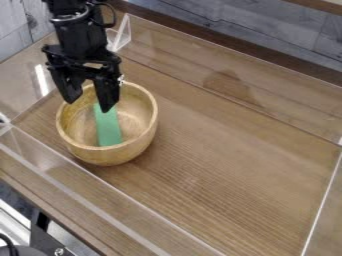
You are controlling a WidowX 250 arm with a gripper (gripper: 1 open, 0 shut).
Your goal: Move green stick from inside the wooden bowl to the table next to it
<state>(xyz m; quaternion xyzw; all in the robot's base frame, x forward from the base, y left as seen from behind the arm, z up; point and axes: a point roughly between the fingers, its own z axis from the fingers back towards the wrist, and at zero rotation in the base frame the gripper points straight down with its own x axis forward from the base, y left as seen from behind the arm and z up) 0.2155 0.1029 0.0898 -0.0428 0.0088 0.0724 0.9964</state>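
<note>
The wooden bowl (107, 128) is round and light tan, standing at the left of the brown table (227, 140). Inside it the bright green stick (107, 124) leans from the bowl's floor up toward the far rim. My black gripper (82, 93) points straight down over the bowl's far-left side, its jaws open and spread wide. One finger (103, 90) hangs just above the stick's upper end, the other near the bowl's left rim. Nothing is held between them.
Clear acrylic walls (201, 215) run around the tabletop on the near, left and far sides. A stretch of bare wood-grain surface lies to the right of the bowl. A light grey wood-plank surface lies behind the enclosure.
</note>
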